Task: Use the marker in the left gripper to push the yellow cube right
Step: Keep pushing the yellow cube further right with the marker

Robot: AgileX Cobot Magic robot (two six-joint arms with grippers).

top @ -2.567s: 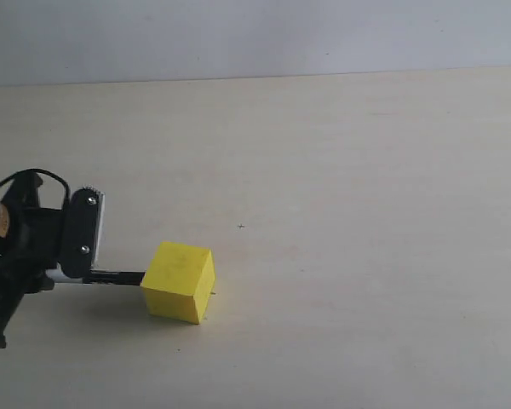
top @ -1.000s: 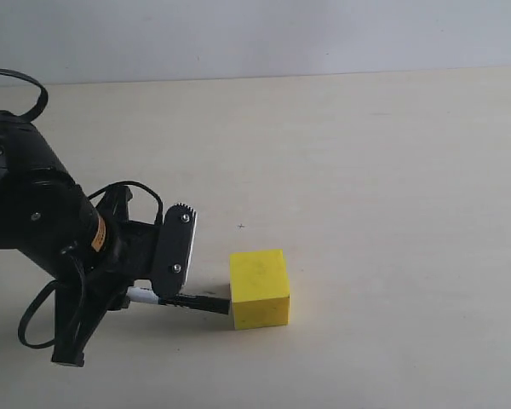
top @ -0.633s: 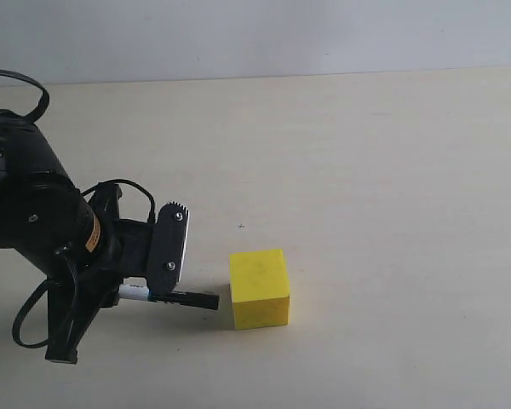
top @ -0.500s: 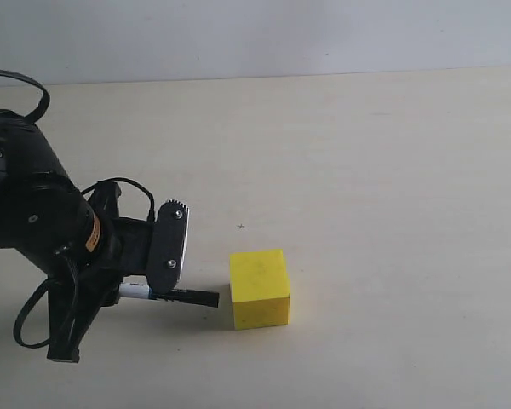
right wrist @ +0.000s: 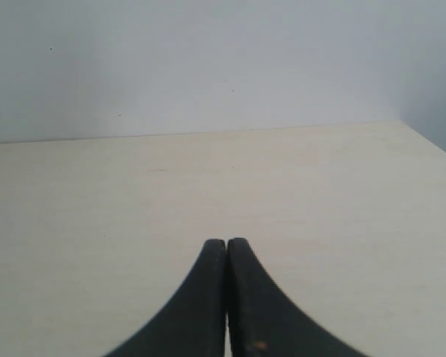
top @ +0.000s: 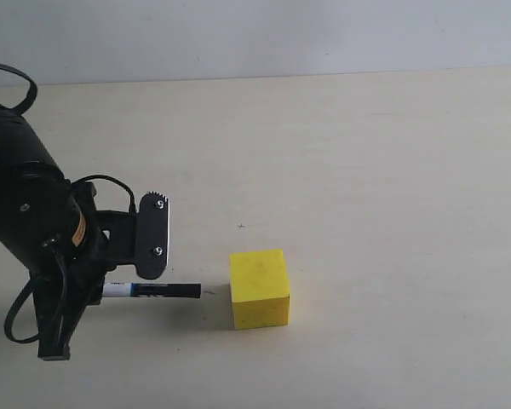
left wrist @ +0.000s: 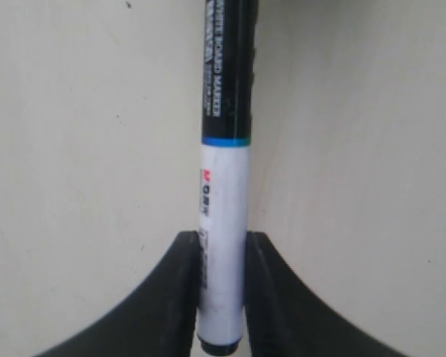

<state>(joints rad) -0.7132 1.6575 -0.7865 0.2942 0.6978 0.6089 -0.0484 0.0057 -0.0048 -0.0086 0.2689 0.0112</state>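
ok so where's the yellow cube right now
In the exterior view the yellow cube sits on the table, low and slightly left of centre, just right of the marker, a small gap between them.

Soft, even light, faint shadow beside the yellow cube (top: 259,287), slightly blurred wrist close-ups

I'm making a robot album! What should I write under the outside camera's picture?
The left end effector holds a marker pointed at the yellow cube, its black tip not touching.
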